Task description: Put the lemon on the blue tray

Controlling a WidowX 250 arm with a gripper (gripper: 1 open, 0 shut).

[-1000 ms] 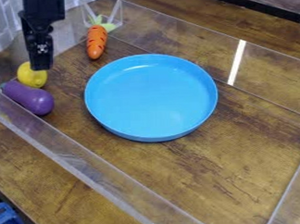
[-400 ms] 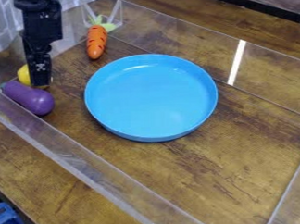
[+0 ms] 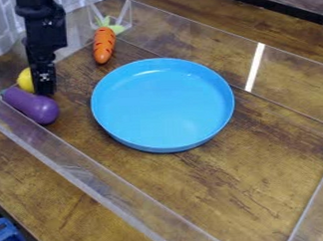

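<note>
Lemon (image 3: pixel 27 77) directly under hand (image 3: pixel 43 81)

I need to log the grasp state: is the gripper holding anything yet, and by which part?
Nothing is held. The gripper is open, pointing down at the lemon, which sits on the table beside the eggplant.

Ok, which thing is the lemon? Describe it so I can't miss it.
Start at the blue tray and look to its left edge, where the gripper hangs. The lemon sits beside it: small, yellow, egg-shaped, just above the purple eggplant, unlike the orange carrot farther back.
</note>
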